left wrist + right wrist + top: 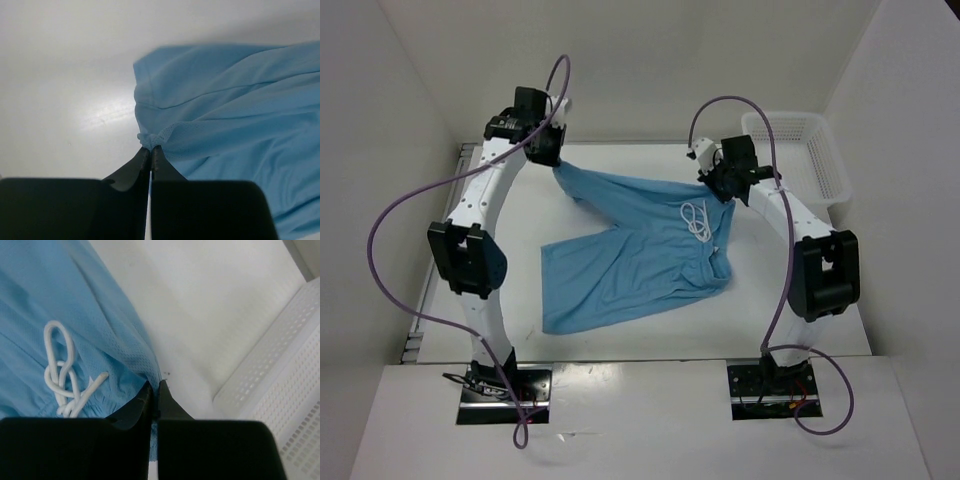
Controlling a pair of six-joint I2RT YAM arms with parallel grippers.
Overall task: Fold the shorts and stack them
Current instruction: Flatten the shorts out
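Sky-blue shorts lie crosswise, waistband rightward, left hand and right hand pinching far corners.

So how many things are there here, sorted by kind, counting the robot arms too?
shorts, light blue: 1
basket, white mesh: 1
robot arms, the left arm and the right arm: 2
Total: 4
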